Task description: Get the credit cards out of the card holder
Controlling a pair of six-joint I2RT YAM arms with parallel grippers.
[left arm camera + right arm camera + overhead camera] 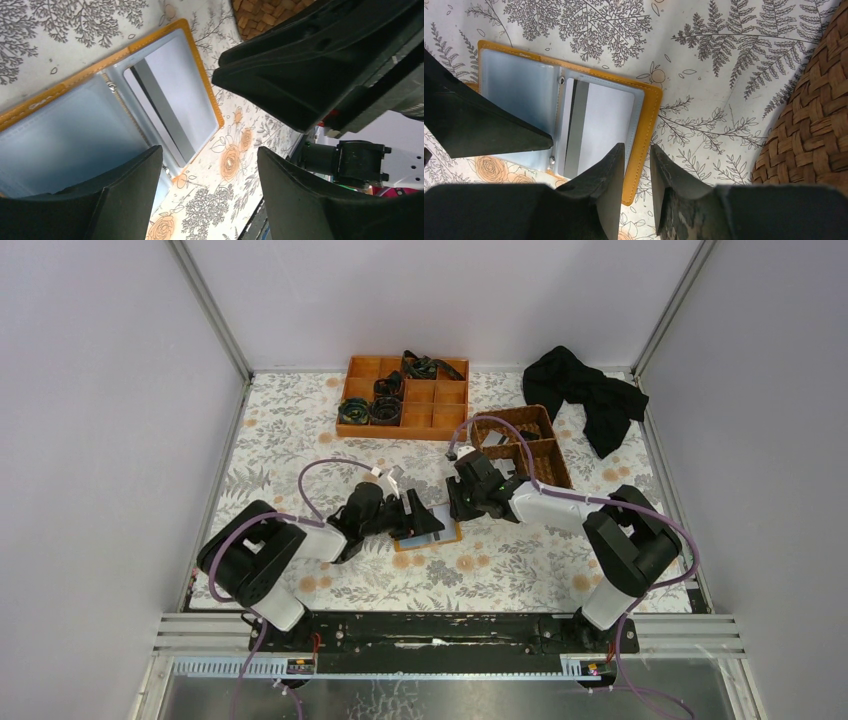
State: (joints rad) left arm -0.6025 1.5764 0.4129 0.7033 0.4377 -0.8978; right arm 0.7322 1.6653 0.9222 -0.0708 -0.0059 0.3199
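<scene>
The card holder (432, 537) lies open and flat on the flowered table between my two grippers, pale blue inside with an orange rim (646, 130). A white card with a grey stripe (599, 125) sits in its right-hand pocket (170, 100). My left gripper (210, 160) is open over the holder's near edge, one finger (125, 190) above the left page. My right gripper (638, 155) hovers at the holder's right edge, its jaws a narrow gap apart with the orange rim showing between them and nothing pinched.
A brown wicker basket (525, 445) stands just right of the right gripper (462, 505). An orange compartment tray (405, 397) holding black bands sits at the back. A black cloth (590, 395) lies at the back right.
</scene>
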